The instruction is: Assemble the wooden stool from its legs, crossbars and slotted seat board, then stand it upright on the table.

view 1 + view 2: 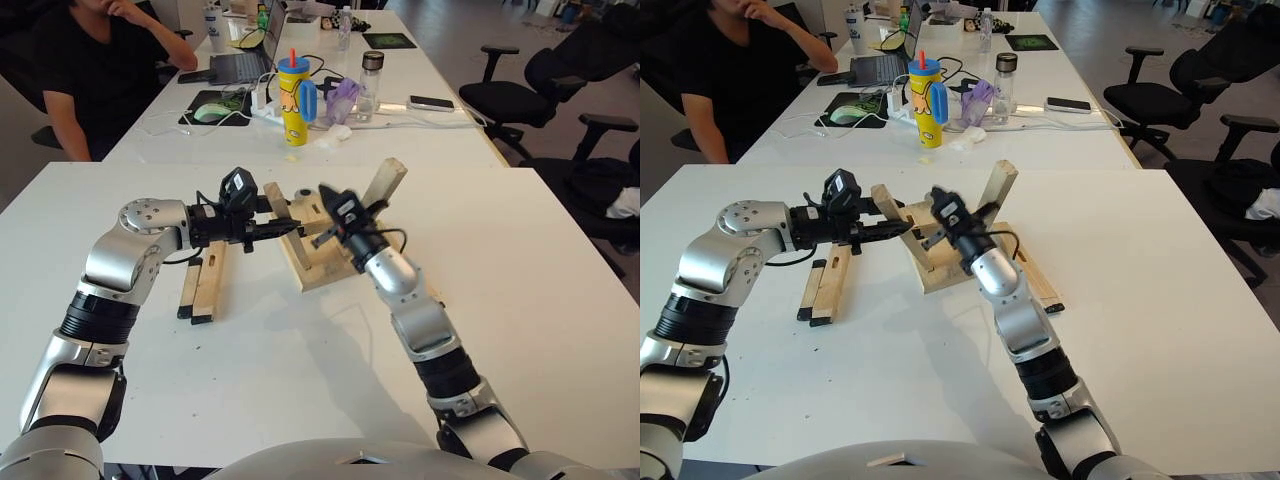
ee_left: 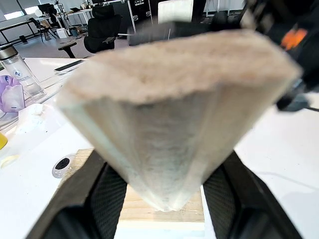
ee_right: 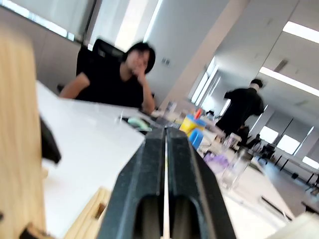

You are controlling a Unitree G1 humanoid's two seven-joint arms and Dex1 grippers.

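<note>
mid-way across the white table (image 1: 540, 300) lies the pale slotted wooden seat board (image 1: 315, 272); the left claw (image 1: 283, 227) pinches a short pale wooden leg (image 2: 174, 124) over it, long axis tilted, top leaning far-left. right claw (image 1: 322, 222) is pressed together. line the leg's end squarely with its slot, then press along it.

Upright legs (image 1: 385, 182) crowd the board (image 1: 318, 272), leaving tight gaps. Loose bars (image 1: 203, 285) block its left, one bar (image 1: 1040, 283) its right; the near table (image 1: 300, 370) gives passing room
</note>
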